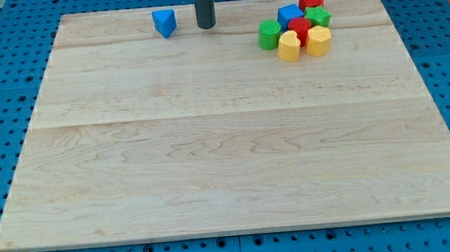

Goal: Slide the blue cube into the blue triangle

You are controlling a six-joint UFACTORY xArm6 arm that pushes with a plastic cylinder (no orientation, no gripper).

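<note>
Tip (206, 26) between blue triangle (165, 22) and blue cube (289, 14); cube hemmed by cluster; no fingers.

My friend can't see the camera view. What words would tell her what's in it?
A dark rod's tip rests on a wooden board near the view's top, between a lone blue triangle at its left and a cluster at its right where the blue cube sits among red, green and yellow blocks.

Blue triangle (164, 22); blue cube (289, 14); pale wooden board (226, 142); dark rod (203, 3).
</note>
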